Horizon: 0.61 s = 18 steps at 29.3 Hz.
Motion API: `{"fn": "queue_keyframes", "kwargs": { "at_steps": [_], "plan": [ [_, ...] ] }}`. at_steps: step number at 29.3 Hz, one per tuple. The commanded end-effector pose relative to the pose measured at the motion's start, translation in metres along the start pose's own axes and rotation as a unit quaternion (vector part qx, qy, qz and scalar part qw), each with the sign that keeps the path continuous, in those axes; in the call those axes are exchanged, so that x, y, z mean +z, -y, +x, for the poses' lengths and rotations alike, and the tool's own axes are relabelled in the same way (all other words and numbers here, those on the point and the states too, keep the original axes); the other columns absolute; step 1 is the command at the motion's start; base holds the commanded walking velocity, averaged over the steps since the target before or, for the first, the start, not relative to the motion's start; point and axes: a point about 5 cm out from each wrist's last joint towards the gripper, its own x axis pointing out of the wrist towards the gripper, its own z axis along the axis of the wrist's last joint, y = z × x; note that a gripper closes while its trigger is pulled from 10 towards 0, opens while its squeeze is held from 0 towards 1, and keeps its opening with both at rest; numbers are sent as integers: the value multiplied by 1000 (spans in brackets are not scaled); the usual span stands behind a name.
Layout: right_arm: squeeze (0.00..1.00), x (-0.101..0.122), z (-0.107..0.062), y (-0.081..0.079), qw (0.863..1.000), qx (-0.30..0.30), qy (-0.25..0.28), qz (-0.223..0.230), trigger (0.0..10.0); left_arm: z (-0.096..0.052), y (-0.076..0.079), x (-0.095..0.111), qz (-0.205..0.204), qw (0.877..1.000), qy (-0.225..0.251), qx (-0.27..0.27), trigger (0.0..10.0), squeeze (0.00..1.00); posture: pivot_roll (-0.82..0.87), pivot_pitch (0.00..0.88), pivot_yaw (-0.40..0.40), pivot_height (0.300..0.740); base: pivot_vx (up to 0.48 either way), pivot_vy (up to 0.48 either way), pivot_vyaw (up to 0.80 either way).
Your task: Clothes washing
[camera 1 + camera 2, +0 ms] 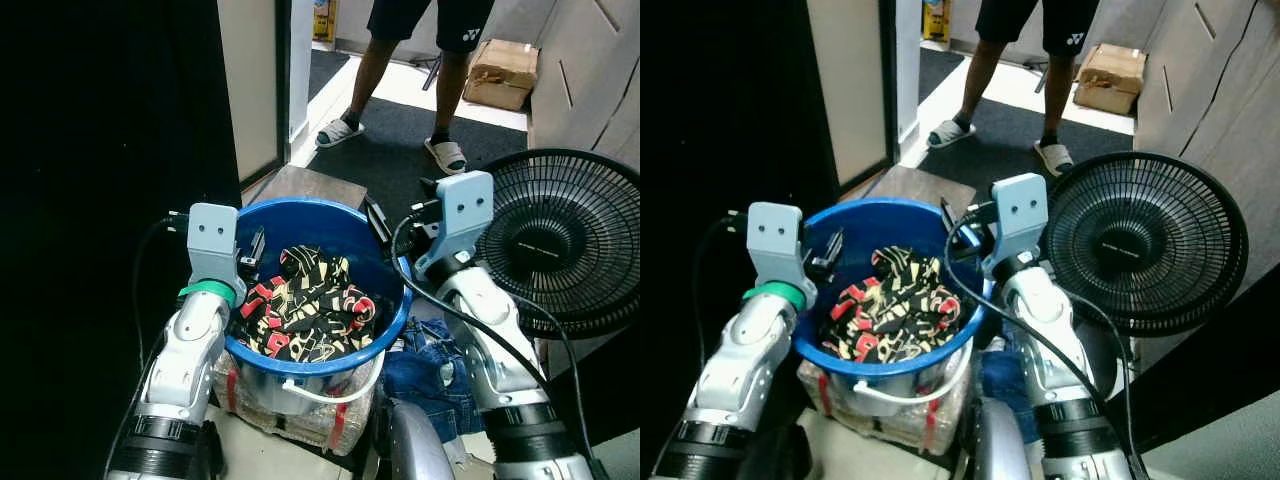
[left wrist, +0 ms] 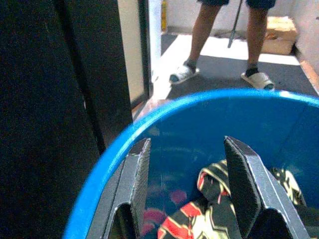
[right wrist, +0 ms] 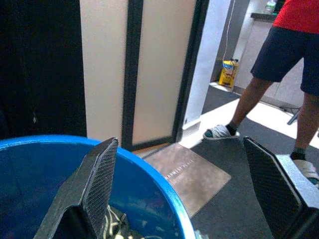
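A dark wall closes off the robot's left side, leaving little room beside the left arm. The left gripper reaches over the near left rim of the blue bucket, its two black fingers apart and pointing forward inside the wall, with nothing between them. In the bucket lies a crumpled patterned garment of black, cream and red, well below the rim. The bucket rests on a wrapped bundle on the floor, a white handle hanging at its front. Beyond the far rim a brown doormat lies at an open doorway, and past it a person in dark shorts and sandals stands on dark carpet near a cardboard box. The right gripper sits at the bucket's right rim, fingers spread wide and empty. Blue denim lies on the floor against the bucket's right side. A black fan stands just beside the right arm, crowding that side.
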Motion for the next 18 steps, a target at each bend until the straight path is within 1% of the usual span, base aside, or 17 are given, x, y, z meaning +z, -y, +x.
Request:
{"fn": "queue_keyframes", "kwargs": {
  "at_steps": [1,2,7,8,9,11,12,13,16,18],
  "plan": [
    [0,-6,0,0,1000,6,-19,-6,10000,-1,4,-8,8,1000,-17,-5,10000,0,24,94,-25,470,0,0,0],
    [0,-16,3,2,999,5,-48,-19,10000,0,11,-11,7,1000,-22,-15,10000,0,28,102,-27,470,0,0,0],
    [0,-23,4,3,997,7,-68,-26,10000,2,17,-15,7,999,-31,-21,10000,0,33,109,-29,470,0,0,0],
    [0,-38,2,1,993,24,-113,-28,10000,2,19,-23,9,999,-48,-20,10000,0,31,128,-30,470,0,0,0],
    [0,-38,2,1,993,24,-113,-28,10000,2,19,-23,9,999,-48,-20,10000,0,31,128,-30,470,0,0,0],
    [0,-63,-5,3,980,41,-194,-29,10000,2,22,-32,15,997,-70,-18,10000,0,36,136,-29,470,0,0,0],
    [0,-63,-5,3,980,41,-194,-29,10000,2,22,-32,15,997,-70,-18,10000,0,36,136,-29,470,0,0,0],
    [0,-67,-7,4,977,44,-206,-31,10000,2,23,-33,15,997,-74,-17,10000,0,37,137,-29,470,0,0,0],
    [0,-64,-7,6,977,51,-206,-21,10000,0,22,-33,12,997,-76,-18,10000,0,35,142,-28,470,0,0,0],
    [0,-61,-7,6,978,55,-198,-22,10000,-1,23,-34,13,997,-77,-20,10000,0,35,144,-26,470,0,0,0]
  ]
}}
